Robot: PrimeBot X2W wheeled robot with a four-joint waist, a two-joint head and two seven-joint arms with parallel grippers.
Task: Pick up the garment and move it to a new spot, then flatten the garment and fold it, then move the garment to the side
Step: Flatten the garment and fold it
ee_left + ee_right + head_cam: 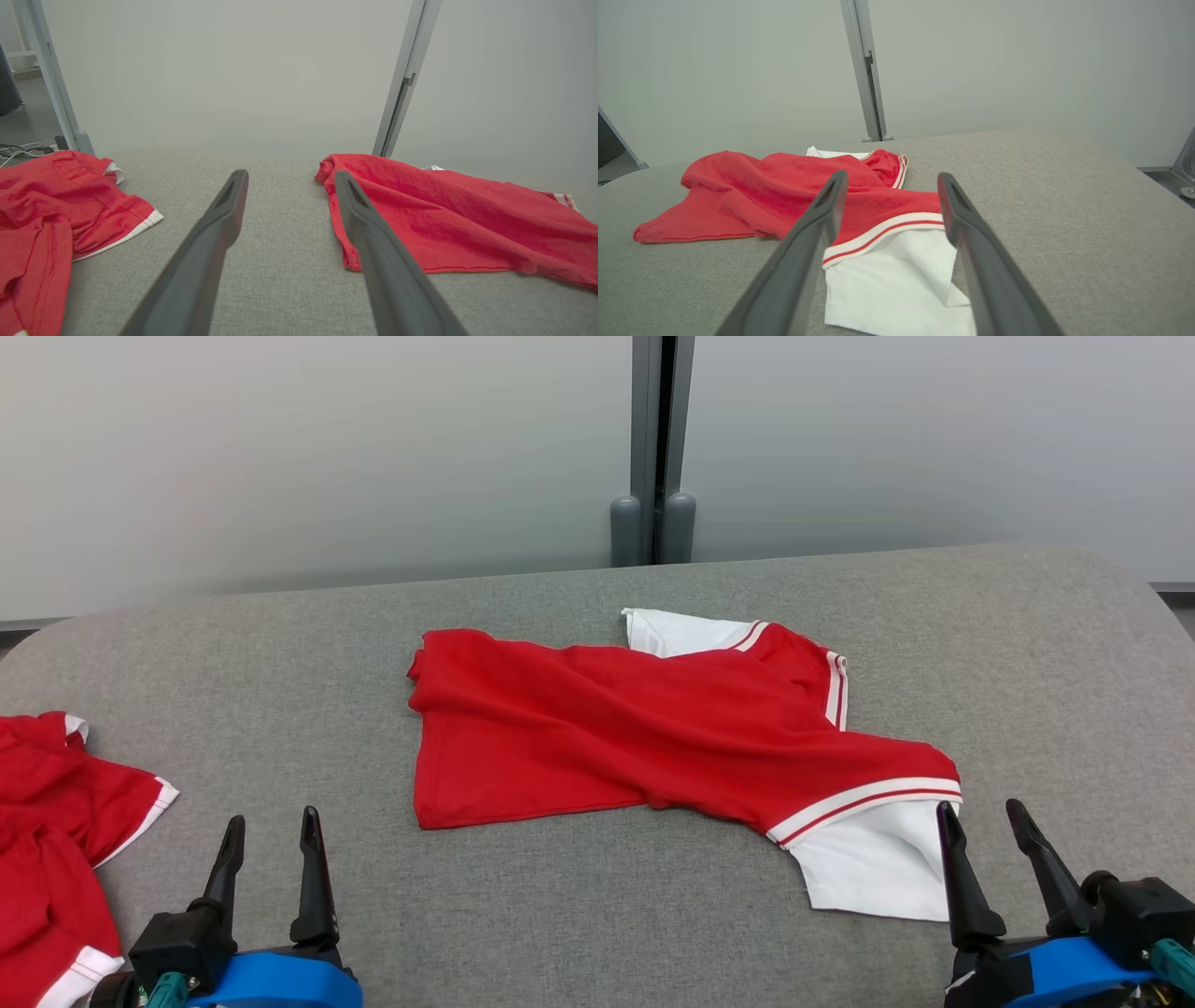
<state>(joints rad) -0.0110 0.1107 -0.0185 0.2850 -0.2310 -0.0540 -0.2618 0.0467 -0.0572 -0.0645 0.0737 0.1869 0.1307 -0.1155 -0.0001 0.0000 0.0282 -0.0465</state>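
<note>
Grey surface (560,933): garment (607,737) centre, 2nd shirt (56,821) cut off left; L tool (273,815), R tool (978,805) wide

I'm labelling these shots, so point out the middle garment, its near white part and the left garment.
middle garment (597,737), head view, on its red body.
near white part (878,868), head view, at its middle.
left garment (56,803), head view, on red cloth.

No readable text, brand or number, red and white garment (653,737) plain, grey table (560,915) unmarked
</note>
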